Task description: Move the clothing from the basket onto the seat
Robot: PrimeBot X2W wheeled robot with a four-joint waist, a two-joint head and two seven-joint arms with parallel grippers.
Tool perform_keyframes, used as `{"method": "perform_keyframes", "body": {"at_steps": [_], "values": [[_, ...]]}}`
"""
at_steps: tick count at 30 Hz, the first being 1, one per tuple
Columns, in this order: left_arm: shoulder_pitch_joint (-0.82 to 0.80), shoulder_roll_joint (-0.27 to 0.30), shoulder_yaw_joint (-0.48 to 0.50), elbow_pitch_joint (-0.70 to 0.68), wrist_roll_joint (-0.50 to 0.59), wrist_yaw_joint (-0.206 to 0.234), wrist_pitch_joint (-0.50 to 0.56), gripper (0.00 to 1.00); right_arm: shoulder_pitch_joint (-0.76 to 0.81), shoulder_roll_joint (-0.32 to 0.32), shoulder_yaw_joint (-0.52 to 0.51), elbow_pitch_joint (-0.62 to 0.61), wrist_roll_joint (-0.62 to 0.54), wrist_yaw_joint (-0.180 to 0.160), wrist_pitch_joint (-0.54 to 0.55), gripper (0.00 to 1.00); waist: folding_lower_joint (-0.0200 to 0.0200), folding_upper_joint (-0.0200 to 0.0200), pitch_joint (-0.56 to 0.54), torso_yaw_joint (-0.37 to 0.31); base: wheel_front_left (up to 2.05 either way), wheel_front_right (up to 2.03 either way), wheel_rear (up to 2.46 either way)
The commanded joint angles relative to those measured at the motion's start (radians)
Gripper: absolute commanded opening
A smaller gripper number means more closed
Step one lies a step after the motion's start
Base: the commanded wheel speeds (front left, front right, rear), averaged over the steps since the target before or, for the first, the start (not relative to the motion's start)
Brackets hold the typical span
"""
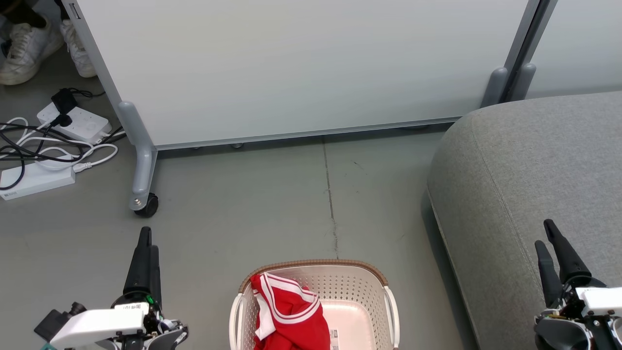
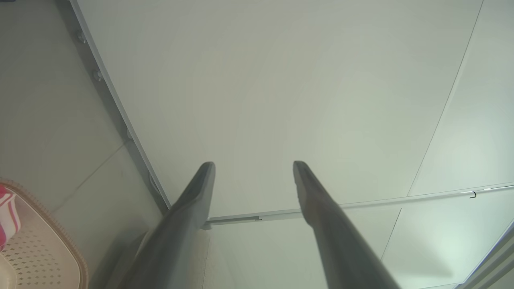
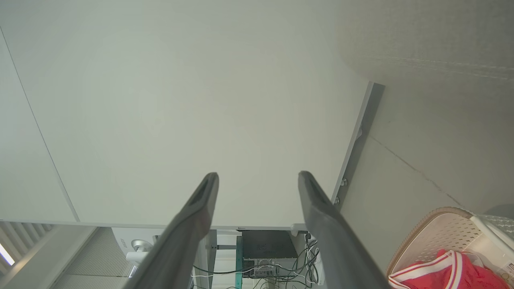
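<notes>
The cream perforated basket [image 1: 362,287] with a brown rim stands on the floor at the bottom centre of the head view. Red clothing [image 1: 289,313] with white striped trim lies bunched in its left half. The grey woven seat [image 1: 525,165] fills the right side. My left gripper [image 1: 147,243] is open, low at the left of the basket, holding nothing. My right gripper [image 1: 546,233] is open over the seat's near part, also holding nothing. In the left wrist view the open gripper [image 2: 253,165] faces the panel, with the basket [image 2: 48,228] at lower left. The right wrist view shows the open gripper [image 3: 259,176], basket [image 3: 425,224] and clothing [image 3: 445,273].
A pale grey wheeled partition panel [image 1: 301,68] stands behind the basket, its caster foot [image 1: 146,204] at the left. Power strips and cables [image 1: 53,141] lie on the floor at far left. A person's white shoes [image 1: 29,48] are at the top left corner.
</notes>
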Motion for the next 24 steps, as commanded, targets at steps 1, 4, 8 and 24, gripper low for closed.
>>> {"method": "perform_keyframes", "body": {"at_steps": [1, 4, 8, 24], "values": [[-0.045, 0.011, -0.005, -0.014, 0.021, -0.001, -0.009, 1.00, -0.036, -0.018, 0.007, -0.020, -0.024, 0.003, -0.018, 1.00, 0.0000, -0.0001, 0.000, 0.000, 0.00, 0.00, 0.00], [-0.059, 0.018, -0.010, -0.013, 0.064, -0.001, -0.019, 1.00, -0.045, -0.027, 0.018, -0.021, -0.074, 0.003, -0.038, 1.00, 0.0000, -0.0001, 0.001, 0.000, 0.00, 0.00, 0.00], [-0.094, 0.010, 0.012, -0.059, 0.406, -0.001, -0.055, 1.00, -0.080, -0.038, 0.060, -0.097, -0.447, 0.004, -0.120, 1.00, 0.0000, -0.0001, 0.004, 0.001, 0.00, 0.00, 0.00], [-0.098, 0.031, -0.001, -0.058, 0.762, 0.011, -0.091, 1.00, -0.084, -0.061, 0.143, -0.146, -0.792, 0.004, -0.200, 1.00, 0.0000, -0.0001, -0.001, 0.000, 0.00, 0.00, 0.00]]}}
